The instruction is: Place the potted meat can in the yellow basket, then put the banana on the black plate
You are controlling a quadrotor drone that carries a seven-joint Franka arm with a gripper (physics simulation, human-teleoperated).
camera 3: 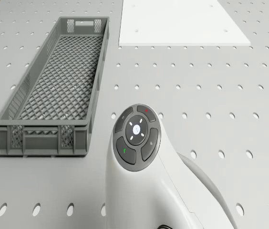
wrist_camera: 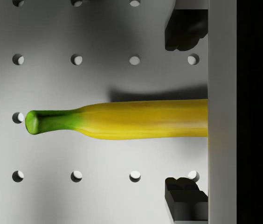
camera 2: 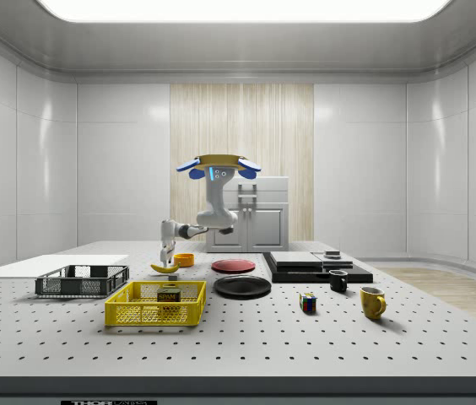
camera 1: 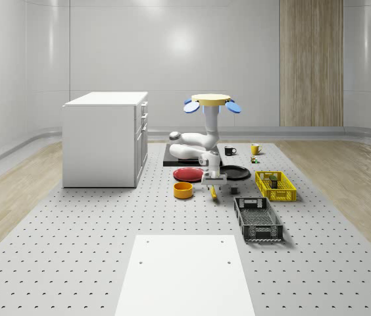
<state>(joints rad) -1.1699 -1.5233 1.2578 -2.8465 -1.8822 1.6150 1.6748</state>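
Yellow banana (wrist_camera: 141,120) between the spread claw (wrist_camera: 186,116) fingers, wrist view; hovering drone (camera 2: 218,166), side view.

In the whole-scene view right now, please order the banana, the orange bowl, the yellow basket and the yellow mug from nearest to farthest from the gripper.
Measured from the gripper:
1. Banana, directly beneath it.
2. Orange bowl, toward the view's left.
3. Yellow basket, toward the view's right.
4. Yellow mug, far back on the right.
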